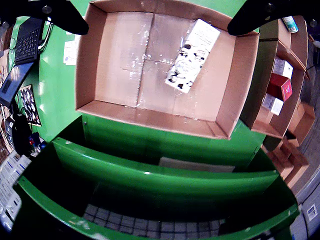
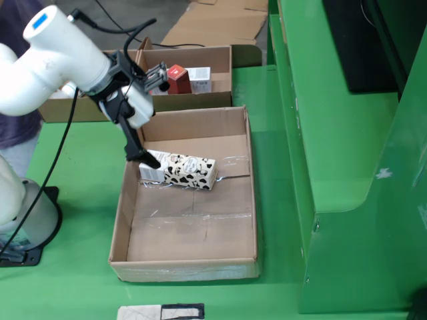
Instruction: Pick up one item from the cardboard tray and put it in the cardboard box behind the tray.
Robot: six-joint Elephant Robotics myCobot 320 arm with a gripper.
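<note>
In the box [image 2: 237,220], the cow-print carton [image 2: 180,171] lies beneath the open gripper [image 2: 143,157].

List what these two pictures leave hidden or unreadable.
- Gripper: in the fixed view both fingers show, spread wide apart; in the gripper view only blurred dark fingers show at the top edge.
- Cow-patterned carton: its print is too small to read in either view.
- Far tray: the arm covers its left part; the red box label is unreadable.
</note>
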